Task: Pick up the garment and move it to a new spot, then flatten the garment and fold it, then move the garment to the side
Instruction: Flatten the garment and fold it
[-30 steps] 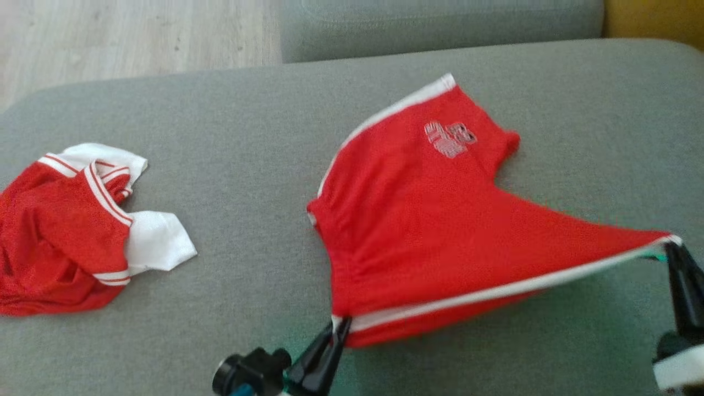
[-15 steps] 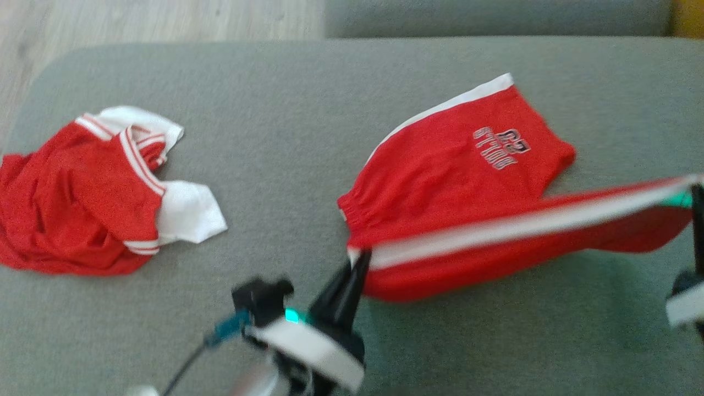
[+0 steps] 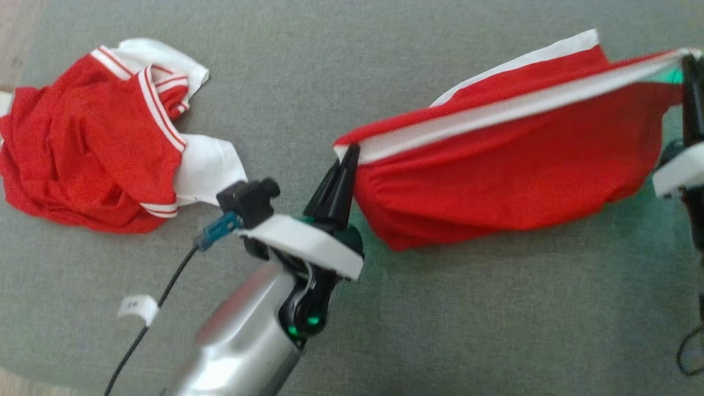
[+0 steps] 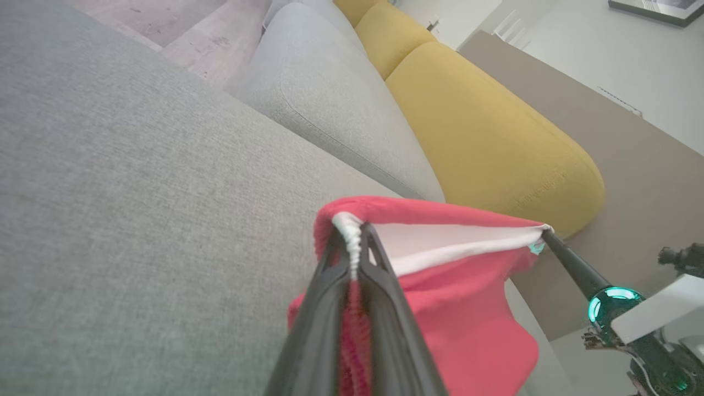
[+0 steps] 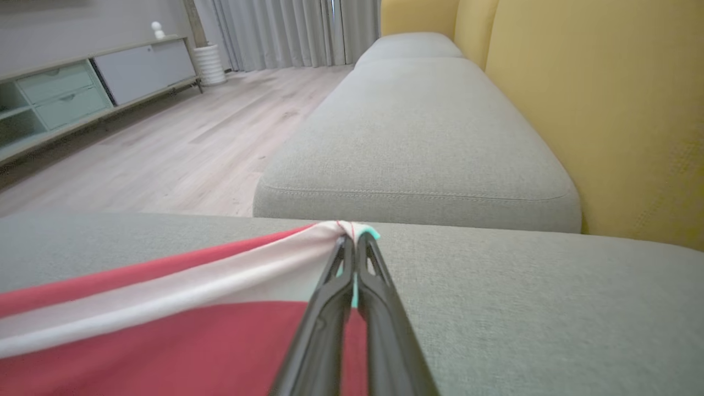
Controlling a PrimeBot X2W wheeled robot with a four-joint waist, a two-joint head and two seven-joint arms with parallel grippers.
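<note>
Grey sofa cushion (image 3: 451, 319) spreads beneath both my arms. Red shorts (image 3: 495, 176) hang stretched sideways over it, their white-banded edge pulled taut and the red cloth sagging below. A crumpled red-and-white shirt (image 3: 88, 148) lies well to the left of my left claw (image 3: 351, 151), which pinches one end of that band. My right claw (image 3: 688, 59) is clamped on the other end.

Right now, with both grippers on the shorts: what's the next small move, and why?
Probably carry the held stripe forward over the far white edge and lower it there. The left gripper and right gripper are both shut on the red shorts. The stripe is taut between them and the body sags below, half folded.
</note>
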